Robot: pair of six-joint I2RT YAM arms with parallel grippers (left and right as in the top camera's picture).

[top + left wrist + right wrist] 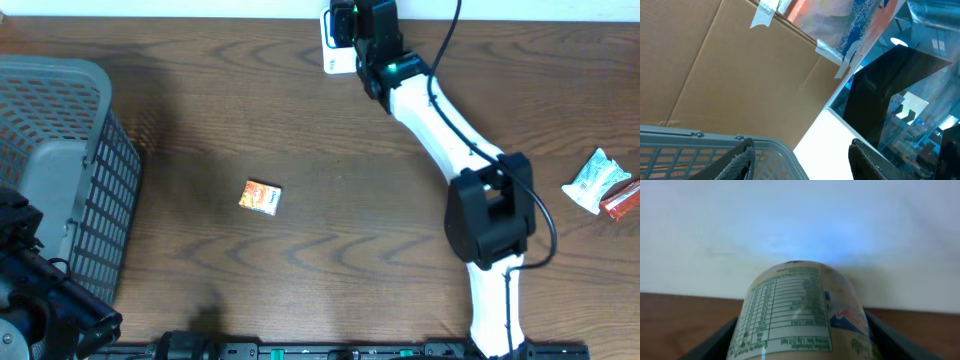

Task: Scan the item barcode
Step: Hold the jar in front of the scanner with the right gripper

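My right gripper [801, 332] is shut on the item [790, 310], a rounded beige container whose nutrition label faces the camera. Its dark fingers [715, 342] press the container's two sides, and a blue glow lies on the white wall behind it. No barcode can be made out. From overhead, the right arm reaches to the table's far edge, where the right gripper [350, 30] holds the white item [337, 58]. My left gripper [800, 155] stands open and empty over the rim of the grey basket [695, 137]. Overhead, the left arm [35, 290] sits at the near left corner.
The grey basket [60, 160] fills the table's left side. A small orange packet [260, 197] lies mid-table. At the right edge lie a white-and-teal packet [597, 178] and a red one [622, 198]. Cardboard [740, 75] stands behind the basket.
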